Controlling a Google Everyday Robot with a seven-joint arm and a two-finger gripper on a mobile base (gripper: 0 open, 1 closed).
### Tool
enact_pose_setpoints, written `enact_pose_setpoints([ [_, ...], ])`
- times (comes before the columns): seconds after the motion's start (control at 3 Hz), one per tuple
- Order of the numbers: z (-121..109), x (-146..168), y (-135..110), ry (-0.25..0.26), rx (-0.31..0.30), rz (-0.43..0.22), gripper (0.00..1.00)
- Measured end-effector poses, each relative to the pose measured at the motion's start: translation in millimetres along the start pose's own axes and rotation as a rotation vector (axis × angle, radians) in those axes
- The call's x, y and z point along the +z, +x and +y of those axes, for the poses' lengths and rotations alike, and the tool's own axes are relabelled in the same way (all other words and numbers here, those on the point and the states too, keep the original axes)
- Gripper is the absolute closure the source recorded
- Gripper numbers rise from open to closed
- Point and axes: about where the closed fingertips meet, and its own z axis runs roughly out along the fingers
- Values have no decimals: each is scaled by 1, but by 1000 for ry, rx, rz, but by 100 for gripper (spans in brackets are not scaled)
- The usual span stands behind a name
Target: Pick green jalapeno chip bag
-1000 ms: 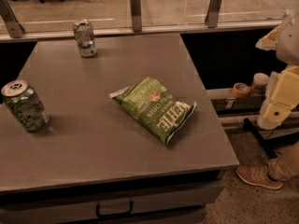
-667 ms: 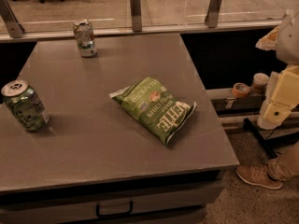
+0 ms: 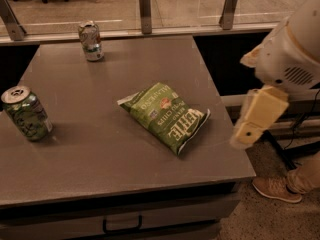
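The green jalapeno chip bag [image 3: 165, 116] lies flat near the middle of the grey table [image 3: 100, 169], its white "KETTLE" lettering toward the front right and its crimped ends white. My gripper [image 3: 246, 134] hangs at the end of the cream arm off the table's right edge. It is to the right of the bag, a little above table height, and apart from it.
A green soda can [image 3: 26, 114] stands at the table's left edge. A pale silver-green can [image 3: 91, 41] stands at the back left. A glass railing with metal posts [image 3: 145, 9] runs behind the table. A person's shoe [image 3: 275, 189] is on the floor at the right.
The arm and gripper have moved left, closer to the table's right edge. The bag and both cans have not moved.
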Motion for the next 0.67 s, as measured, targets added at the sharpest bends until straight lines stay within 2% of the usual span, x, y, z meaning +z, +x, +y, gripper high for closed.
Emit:
enact_pose_setpoints([
  [0.33,14,41,-31,-26,4,-90,0],
  [0.67,17,81,-58,-33,-24,-156,0],
])
